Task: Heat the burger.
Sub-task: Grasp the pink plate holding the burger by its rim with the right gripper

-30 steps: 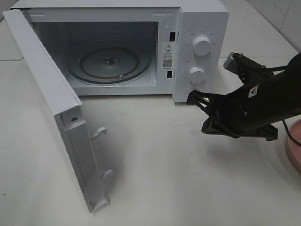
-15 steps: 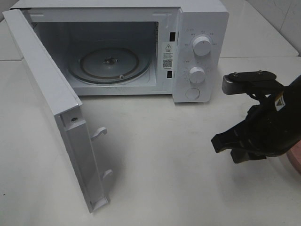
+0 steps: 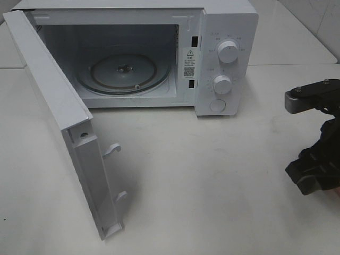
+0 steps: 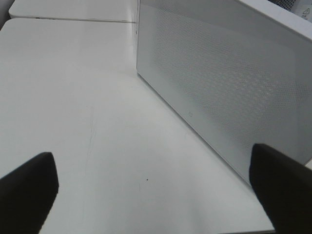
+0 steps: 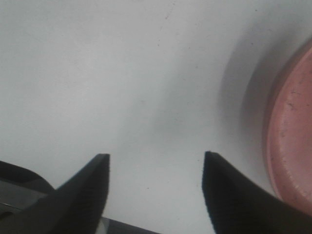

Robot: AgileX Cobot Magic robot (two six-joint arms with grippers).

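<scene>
The burger is not in view in any frame. The white microwave (image 3: pixel 226 32) stands at the back with its door (image 3: pixel 58 111) swung wide open and its glass turntable (image 3: pixel 123 71) bare. My right gripper (image 5: pixel 156 156) is open and empty just above the table, with the pink plate (image 5: pixel 292 131) close beside one finger. The right arm (image 3: pixel 316 170) is at the far right edge of the high view. My left gripper (image 4: pixel 156 190) is open wide and empty, facing the outside of the microwave door (image 4: pixel 224 83); it is out of the high view.
The open door juts forward on the left toward the table's front edge. The microwave's two knobs (image 3: pixel 227 52) and a button face front on its right panel. White tabletop (image 3: pixel 202 180) lies between the door and the right arm.
The right arm has drawn back from in front of the microwave's control panel to the far right edge, over by the pink plate. The microwave has not changed.
</scene>
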